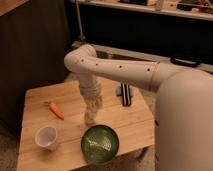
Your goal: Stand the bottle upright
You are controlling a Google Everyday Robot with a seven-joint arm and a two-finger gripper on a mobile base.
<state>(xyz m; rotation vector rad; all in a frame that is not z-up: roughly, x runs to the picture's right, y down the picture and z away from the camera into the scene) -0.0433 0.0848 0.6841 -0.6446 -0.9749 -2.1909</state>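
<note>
Going L to R on the wooden table (40, 97): a white translucent cup (47, 136) sat near the front-left corner and an orange carrot (56, 110) lay a bit behind it. Both were well apart from the action, so nothing to bump on that side. Then the gripper (92, 111), hanging straight down off the arm (125, 72) over the middle of the table, jaws partly open, pinching what I took to be the bottle (89, 119) near its top. Both are pale tho, so it was hard to say where one ended and the other began. The top-down hold made sense imo: it let the bottle hang w/ its long axis vertical, base toward the tabletop, cap end up. It looked upright or v. close to it; couldn't tell if the base was fully seated. Just front-right sat a green bowl (100, 144), near enough to matter if the bottle tipped on release. Farther right, toward the back — a black-and-white striped thing (125, 94), out of the way.
</note>
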